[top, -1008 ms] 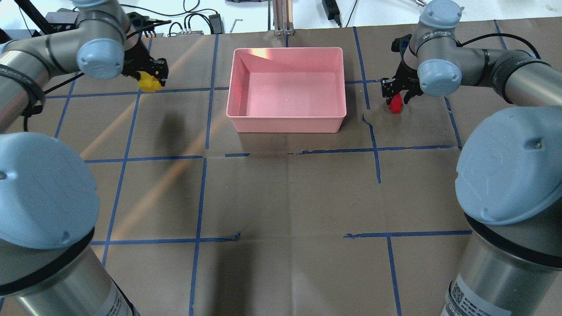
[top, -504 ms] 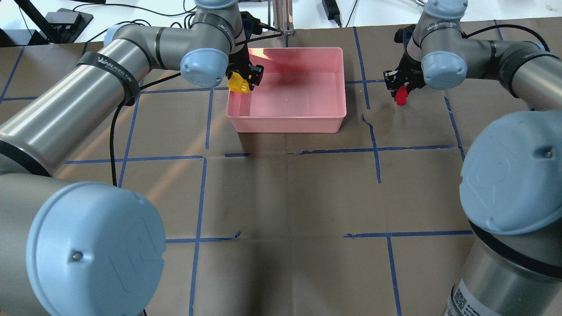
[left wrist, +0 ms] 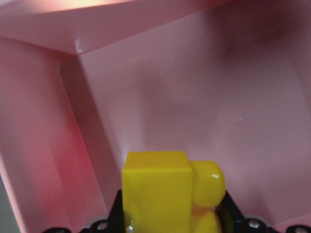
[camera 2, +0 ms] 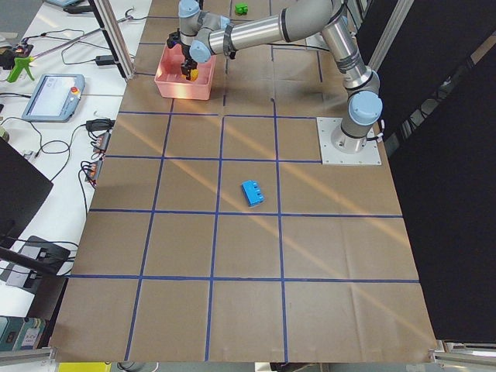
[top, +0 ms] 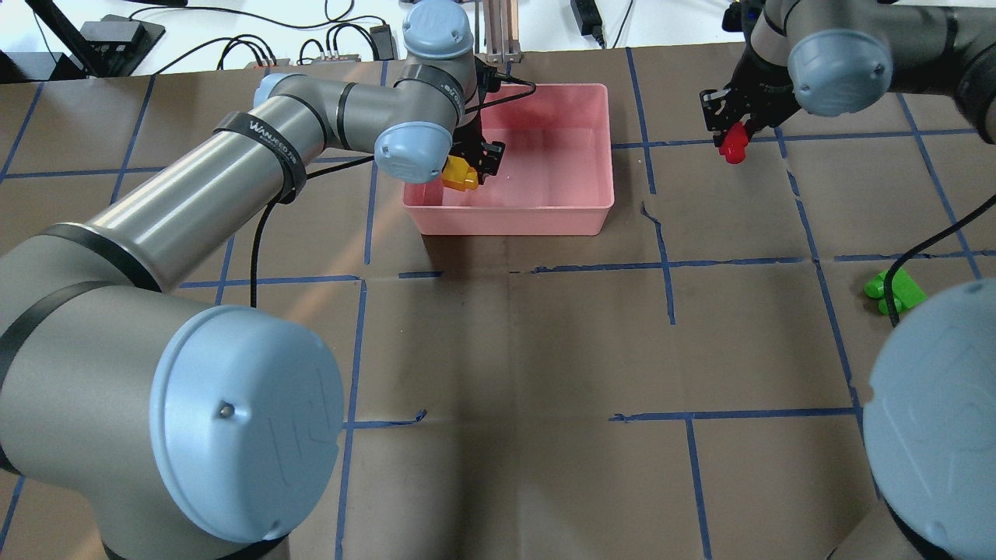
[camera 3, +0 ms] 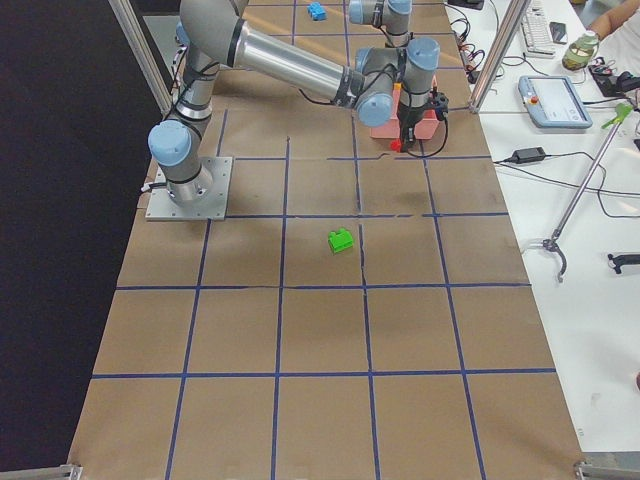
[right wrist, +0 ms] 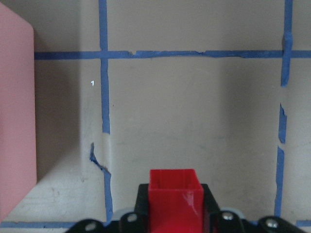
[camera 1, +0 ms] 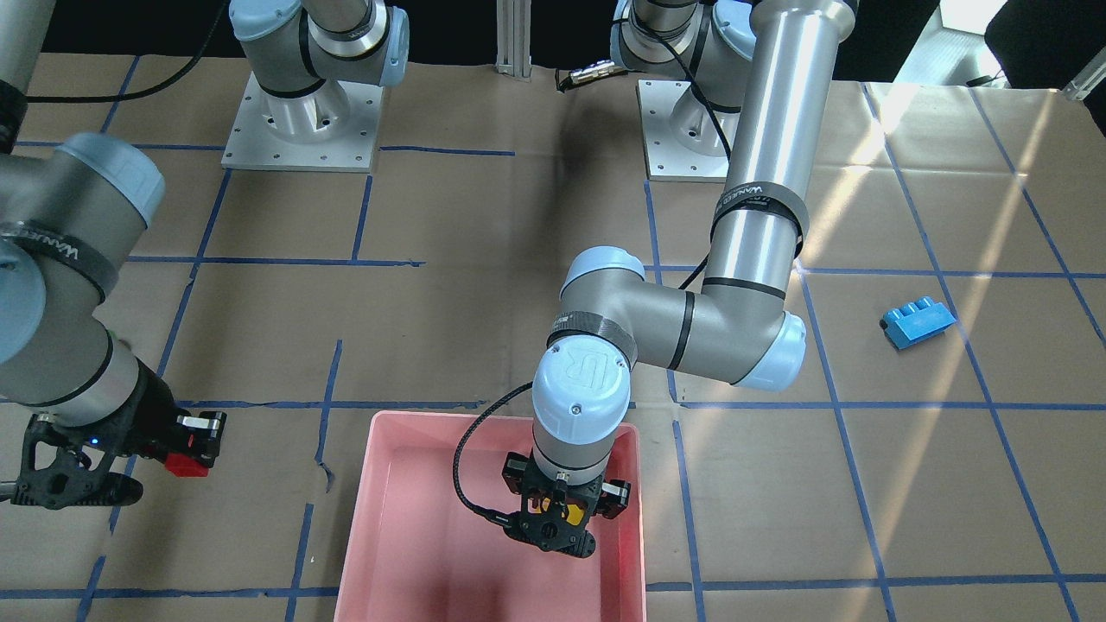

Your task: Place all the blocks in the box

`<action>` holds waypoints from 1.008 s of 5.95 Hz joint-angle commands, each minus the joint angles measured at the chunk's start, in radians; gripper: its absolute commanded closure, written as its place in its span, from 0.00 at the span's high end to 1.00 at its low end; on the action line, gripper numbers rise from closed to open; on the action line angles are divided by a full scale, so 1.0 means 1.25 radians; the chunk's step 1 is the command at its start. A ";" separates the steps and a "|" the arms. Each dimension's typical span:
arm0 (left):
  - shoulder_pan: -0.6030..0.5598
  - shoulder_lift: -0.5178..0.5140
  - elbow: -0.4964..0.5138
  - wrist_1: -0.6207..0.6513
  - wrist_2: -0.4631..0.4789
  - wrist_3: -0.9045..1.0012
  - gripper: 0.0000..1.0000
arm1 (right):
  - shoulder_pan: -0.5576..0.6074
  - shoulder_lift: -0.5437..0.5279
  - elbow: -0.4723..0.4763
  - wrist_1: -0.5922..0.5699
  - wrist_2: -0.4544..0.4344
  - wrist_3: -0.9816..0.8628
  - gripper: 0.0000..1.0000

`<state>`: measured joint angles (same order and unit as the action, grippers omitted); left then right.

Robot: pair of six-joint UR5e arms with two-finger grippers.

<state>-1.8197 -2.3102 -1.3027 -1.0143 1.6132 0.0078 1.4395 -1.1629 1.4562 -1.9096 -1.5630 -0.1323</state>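
Over the box [top: 506,222], by its left wall: my left claw [top: 470,166] clamps the yellow block [top: 457,177].
Whether it touches the floor, I can't tell. From the front, my wrist hides most of it. Right of the box, my right claw [top: 731,137] grips the red block [top: 731,149] above the table [top: 506,350]. The green block [top: 895,293] lies near my right base, edge behind a cable. The blue block [camera 1: 918,321] sits far left.

"ur" on joint cap [camera 1: 581,370], "wanjeed" on strap [top: 264,145]
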 commanded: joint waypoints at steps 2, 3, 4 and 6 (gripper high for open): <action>-0.001 -0.029 0.000 0.005 0.000 -0.032 0.92 | 0.015 -0.066 0.003 0.076 0.000 0.003 0.26; -0.001 -0.022 0.000 0.005 0.000 -0.028 0.98 | 0.026 -0.067 0.002 0.076 0.000 0.028 0.26; 0.000 0.000 0.002 0.000 0.002 -0.030 0.99 | 0.029 -0.067 0.002 0.076 0.000 0.029 0.26; 0.011 0.122 0.003 -0.095 0.002 -0.032 0.99 | 0.030 -0.069 0.002 0.075 0.001 0.031 0.26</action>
<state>-1.8127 -2.2265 -1.3005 -1.0683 1.6158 -0.0308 1.4757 -1.2480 1.4589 -1.8152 -1.5627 -0.0955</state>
